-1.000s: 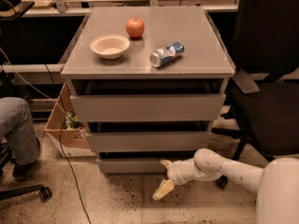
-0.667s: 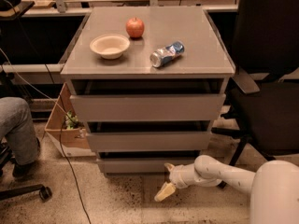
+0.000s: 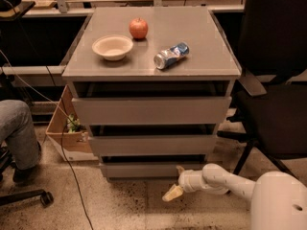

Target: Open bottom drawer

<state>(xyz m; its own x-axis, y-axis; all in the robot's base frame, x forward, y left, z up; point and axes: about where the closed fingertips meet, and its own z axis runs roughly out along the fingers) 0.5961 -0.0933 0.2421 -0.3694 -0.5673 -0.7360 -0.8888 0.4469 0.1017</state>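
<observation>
The bottom drawer [image 3: 144,169] is seen shut at the foot of the cabinet [image 3: 151,110], its front running left to right. The hand [image 3: 175,181] is held spread wide, low over the floor [image 3: 124,206], just before the drawer's right half; the front lies slightly above and behind it.

Gripper [image 3: 173,183] at bottom drawer [image 3: 144,169]: arm [image 3: 225,180] cut off lower-right.

Grey cabinet top [image 3: 201,32]: bowl [image 3: 112,47], apple [image 3: 138,28], tipped can [image 3: 171,55]. End effector [image 3: 175,182] low, near bottom drawer [image 3: 144,169] front.
</observation>
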